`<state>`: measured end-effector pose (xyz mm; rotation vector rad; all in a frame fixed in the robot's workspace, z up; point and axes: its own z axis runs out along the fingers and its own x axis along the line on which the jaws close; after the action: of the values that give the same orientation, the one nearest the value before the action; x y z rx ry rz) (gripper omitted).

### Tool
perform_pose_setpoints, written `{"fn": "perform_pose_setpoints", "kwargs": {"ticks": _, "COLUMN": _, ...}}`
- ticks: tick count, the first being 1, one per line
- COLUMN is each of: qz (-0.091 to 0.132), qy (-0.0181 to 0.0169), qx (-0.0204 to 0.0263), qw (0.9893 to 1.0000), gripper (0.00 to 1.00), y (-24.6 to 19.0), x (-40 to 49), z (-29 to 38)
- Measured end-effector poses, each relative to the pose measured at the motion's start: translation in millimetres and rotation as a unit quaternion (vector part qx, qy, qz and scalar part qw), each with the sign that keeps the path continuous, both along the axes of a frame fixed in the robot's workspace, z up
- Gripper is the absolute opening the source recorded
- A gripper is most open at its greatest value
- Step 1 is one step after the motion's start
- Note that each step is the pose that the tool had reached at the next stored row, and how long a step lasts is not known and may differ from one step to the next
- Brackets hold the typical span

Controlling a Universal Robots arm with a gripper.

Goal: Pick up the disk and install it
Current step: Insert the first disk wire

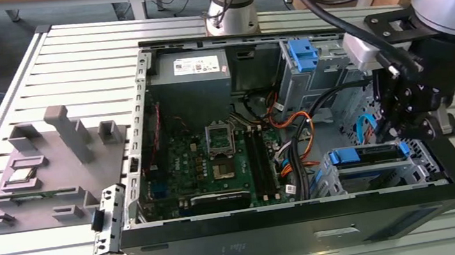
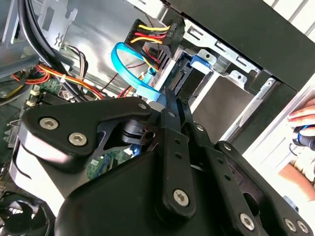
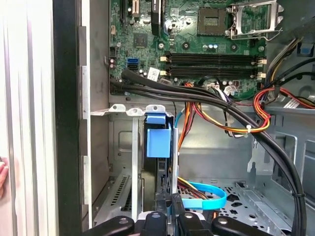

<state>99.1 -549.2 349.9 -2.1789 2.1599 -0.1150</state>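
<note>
The gripper hangs directly over the disk, which sits in the drive cage at the corner of the open computer case on the exterior view's right. The disk's long axis runs across that view. The gripper's fingers look drawn together at the disk's upper edge, but the gripper body hides whether they touch it, and the label face is out of sight.
</note>
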Motion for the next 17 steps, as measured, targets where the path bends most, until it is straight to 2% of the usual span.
{"fn": "perform_pose_setpoints", "kwargs": {"ticks": 17, "qz": 0.005, "qy": -0.0336, "qx": 0.0091, "qw": 0.9994, "gripper": 0.16, "y": -3.1, "x": -16.7, "z": -9.9}}
